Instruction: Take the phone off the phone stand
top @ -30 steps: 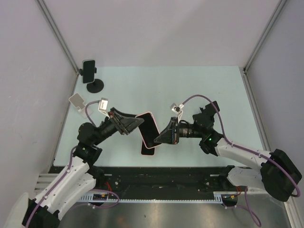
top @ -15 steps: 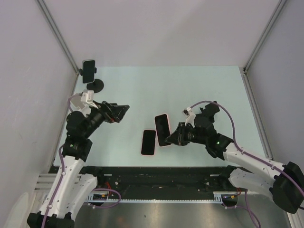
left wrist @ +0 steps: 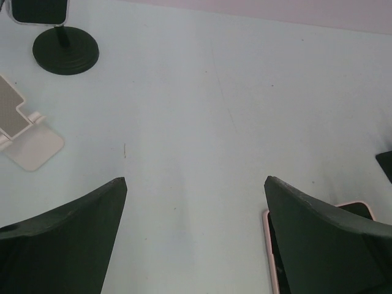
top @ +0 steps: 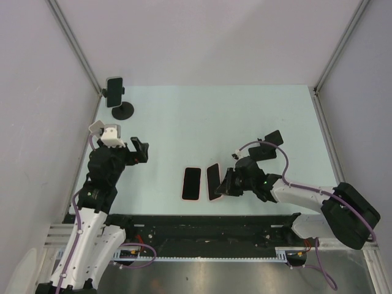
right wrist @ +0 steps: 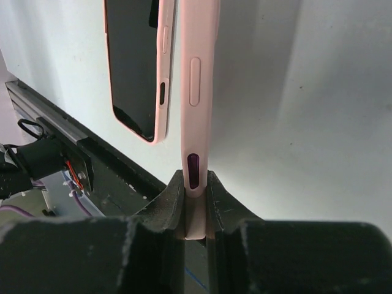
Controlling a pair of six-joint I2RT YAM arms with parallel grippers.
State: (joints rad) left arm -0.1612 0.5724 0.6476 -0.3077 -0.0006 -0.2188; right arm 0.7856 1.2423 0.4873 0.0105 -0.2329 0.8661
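A dark phone [top: 114, 90] sits clamped upright in a black round-based phone stand [top: 122, 111] at the far left; the left wrist view shows its base [left wrist: 65, 51]. My left gripper [top: 140, 151] is open and empty, well short of that stand [left wrist: 195, 184]. My right gripper [top: 224, 185] is shut on the end of a pink-cased phone [top: 214, 180], held edge-on low over the table [right wrist: 199, 92]. A second pink-cased phone [top: 192, 183] lies flat just left of it [right wrist: 138, 67].
A white folding stand [left wrist: 27, 131] rests at the left, near my left wrist. A black folding stand [top: 267, 141] is behind my right arm. Grey walls close the left, far and right sides. The black rail [top: 202, 223] runs along the near table edge.
My right gripper has carried its pink phone down and nearer, beside the flat phone. My left arm has let go of that phone, pulled back to the left and turned toward the far stand.
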